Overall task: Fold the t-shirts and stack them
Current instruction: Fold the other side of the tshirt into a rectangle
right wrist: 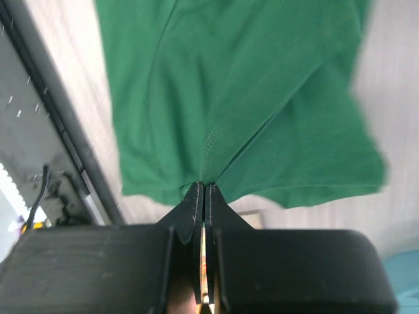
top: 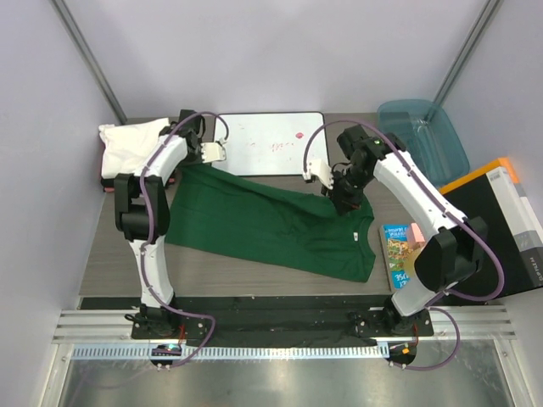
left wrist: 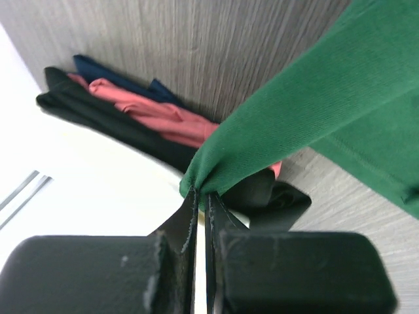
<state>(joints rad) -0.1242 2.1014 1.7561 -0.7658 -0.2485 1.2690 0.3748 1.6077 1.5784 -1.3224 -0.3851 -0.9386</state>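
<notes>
While the shirt [top: 271, 227] is lying mid-frame: the first fold is just starting, I think.
Left gripper [left wrist: 201, 194]: squeezing tight on the shirt's far edge, upper left.
Right gripper [right wrist: 204, 188]: squeezing tight on the far edge, right of middle.
Shirt's long way: running left to right, collar pointing right.
Next: both are needing to bring that edge down-frame together, evenly.

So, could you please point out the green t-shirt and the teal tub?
green t-shirt [top: 271, 229]: top external view, middle of its body.
teal tub [top: 452, 136]: top external view, its right wall.
</notes>
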